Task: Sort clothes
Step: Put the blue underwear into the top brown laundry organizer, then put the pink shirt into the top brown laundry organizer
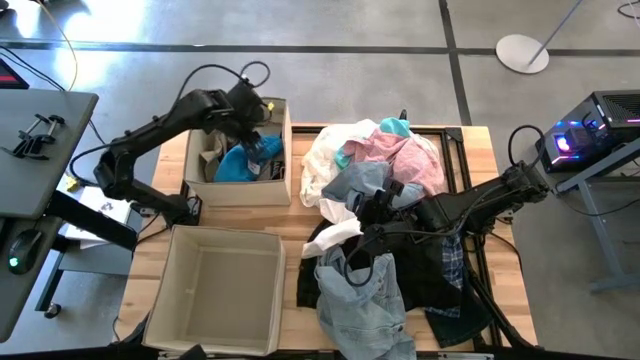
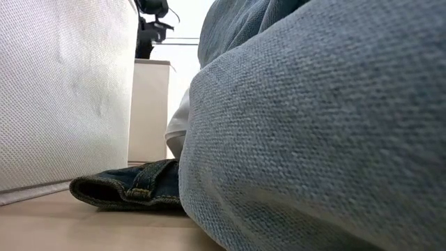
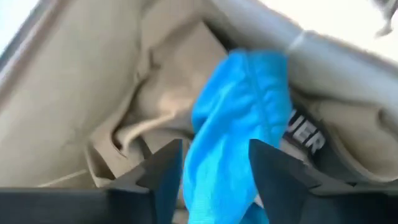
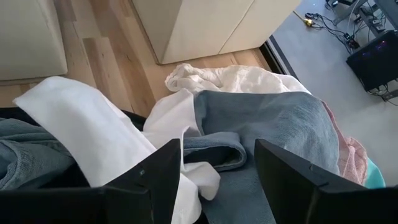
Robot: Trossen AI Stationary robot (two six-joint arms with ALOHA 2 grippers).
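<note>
My left gripper reaches down into the far beige bin and is partly open over a turquoise garment, which lies on beige cloth in the bin. The pile of clothes lies on the table's right half: white, pink, pale denim, black and plaid garments. My right gripper is open just above the pile's middle, over a white cloth and a grey-blue denim piece. My left gripper is opening its two fingers above the turquoise garment, pointing down into the bin. The garment is loose below the fingers, and its lower part lies in the bin.
A second beige bin stands at the near left. In the low view, pale denim fills the right side, a dark denim piece lies on the table, and the bin wall stands at the left.
</note>
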